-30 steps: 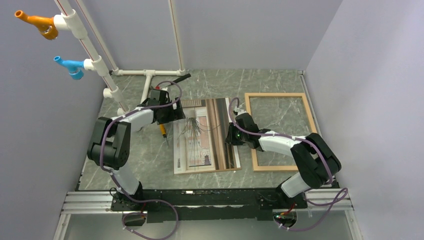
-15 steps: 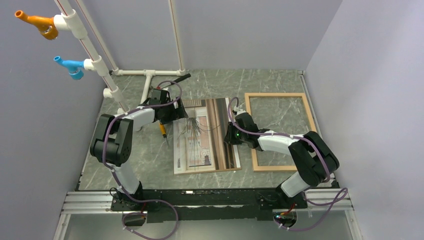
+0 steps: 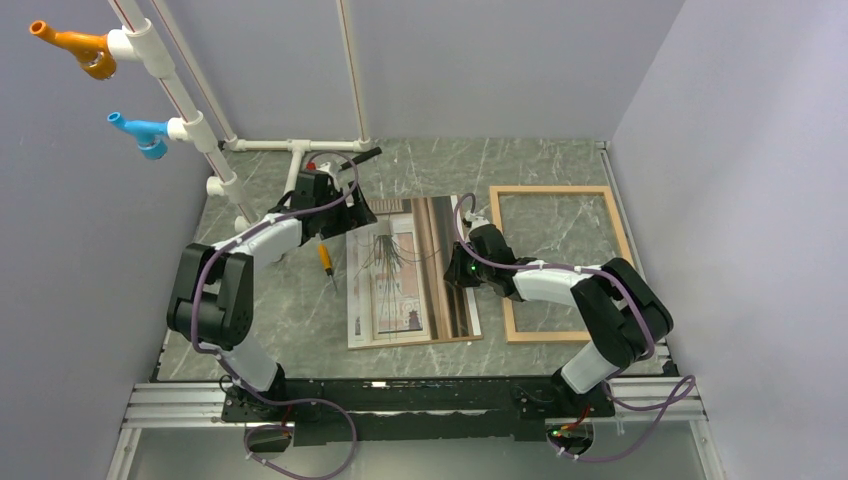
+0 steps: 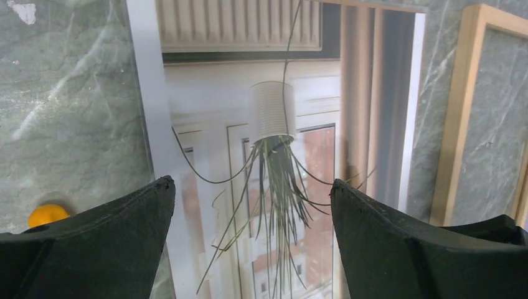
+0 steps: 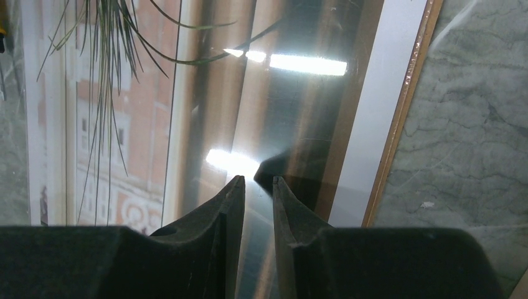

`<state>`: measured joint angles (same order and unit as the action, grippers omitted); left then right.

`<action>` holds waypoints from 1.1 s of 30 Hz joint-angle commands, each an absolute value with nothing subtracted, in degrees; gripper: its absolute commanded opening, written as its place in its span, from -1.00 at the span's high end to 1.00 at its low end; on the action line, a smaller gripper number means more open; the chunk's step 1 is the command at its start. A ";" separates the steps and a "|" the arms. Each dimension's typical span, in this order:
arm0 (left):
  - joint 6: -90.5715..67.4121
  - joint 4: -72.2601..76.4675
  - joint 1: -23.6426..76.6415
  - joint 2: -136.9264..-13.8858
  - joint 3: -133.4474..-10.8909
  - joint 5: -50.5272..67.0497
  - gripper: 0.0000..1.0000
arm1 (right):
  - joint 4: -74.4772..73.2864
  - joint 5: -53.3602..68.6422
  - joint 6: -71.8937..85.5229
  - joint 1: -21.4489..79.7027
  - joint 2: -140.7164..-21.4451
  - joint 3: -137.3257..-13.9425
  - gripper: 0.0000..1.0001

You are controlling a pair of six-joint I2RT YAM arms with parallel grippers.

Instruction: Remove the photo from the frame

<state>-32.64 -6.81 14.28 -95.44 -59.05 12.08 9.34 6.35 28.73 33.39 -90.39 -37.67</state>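
The photo lies flat, picture side up, in the middle of the table, its dark wispy plant showing. The light wood frame lies empty just to its right, with bare table inside it, and its edge shows in the left wrist view. My left gripper hovers wide open over the photo's far left part, nothing between the jaws. My right gripper is low over the photo's brown-striped right side, its fingers a narrow gap apart and empty.
An orange-handled screwdriver lies left of the photo, its handle beside my left finger. A white pipe structure stands at the far left, carrying orange and blue fittings. A black-handled tool lies by it. Walls enclose three sides.
My left arm has risen a little, keeping its open gripper over the photo's far left corner. The right gripper has edged slightly left. Photo and frame have not moved.
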 commanded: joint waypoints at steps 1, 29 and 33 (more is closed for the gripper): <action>-34.16 -4.65 14.41 -93.62 -59.06 14.89 -0.91 | 6.87 6.24 28.16 33.18 -92.20 -37.89 0.48; -29.84 -9.98 11.16 -96.77 -60.45 14.46 -0.99 | -3.80 12.75 26.45 23.03 -100.63 -59.44 -0.08; -30.48 -7.79 10.89 -98.54 -60.11 16.79 -0.99 | -2.18 13.67 26.78 22.90 -102.57 -58.56 -0.07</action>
